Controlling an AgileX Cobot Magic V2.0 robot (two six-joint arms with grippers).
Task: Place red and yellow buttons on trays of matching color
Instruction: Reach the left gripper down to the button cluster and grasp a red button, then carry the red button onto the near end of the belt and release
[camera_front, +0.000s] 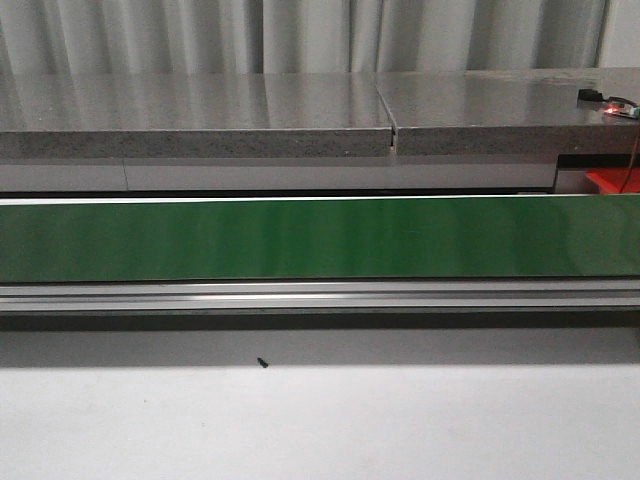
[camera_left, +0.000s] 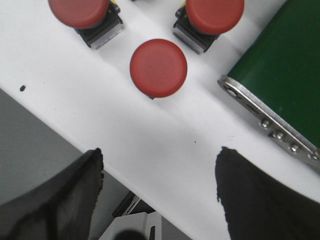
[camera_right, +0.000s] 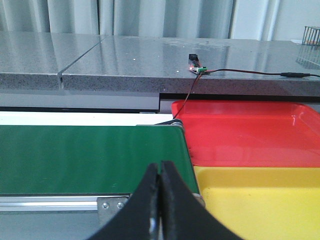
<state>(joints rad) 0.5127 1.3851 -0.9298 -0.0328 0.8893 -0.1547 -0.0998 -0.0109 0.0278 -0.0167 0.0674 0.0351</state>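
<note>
Three red buttons lie on the white surface in the left wrist view: one in the middle (camera_left: 158, 68) and two further off (camera_left: 80, 11) (camera_left: 214, 14). My left gripper (camera_left: 160, 175) hangs open above the white surface's edge, short of the middle button, nothing between its dark fingers (camera_left: 75, 195). In the right wrist view a red tray (camera_right: 250, 132) and a yellow tray (camera_right: 260, 200) stand side by side past the end of the green conveyor belt (camera_right: 90, 157). My right gripper (camera_right: 160, 172) is shut, empty, held level short of the belt, pointing towards its end. No yellow button shows.
The green belt (camera_front: 320, 240) runs across the front view, with an aluminium rail (camera_front: 320, 295) before it and a grey stone counter (camera_front: 200, 110) behind. A small board with a red light (camera_front: 612, 108) and wire sits at the counter's right. A corner of the red tray (camera_front: 612, 180) shows there.
</note>
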